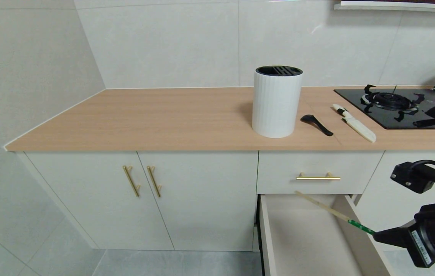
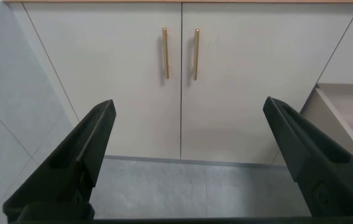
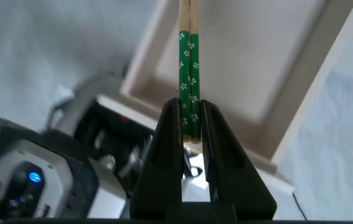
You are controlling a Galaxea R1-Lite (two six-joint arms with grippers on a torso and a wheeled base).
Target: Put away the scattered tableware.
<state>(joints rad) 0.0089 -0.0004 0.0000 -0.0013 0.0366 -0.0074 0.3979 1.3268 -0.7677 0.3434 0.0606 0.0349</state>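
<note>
Green-floral chopsticks (image 3: 188, 68) x2, R claw (image 3: 190, 107)

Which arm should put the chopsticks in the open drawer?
Right. The right gripper is shut on the chopsticks, which stick out over the open drawer. The left gripper is open, holding nothing, and faces the cabinet doors.

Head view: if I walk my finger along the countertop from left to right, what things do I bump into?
white ribbed holder → black spoon → white knife → gas stove
</note>
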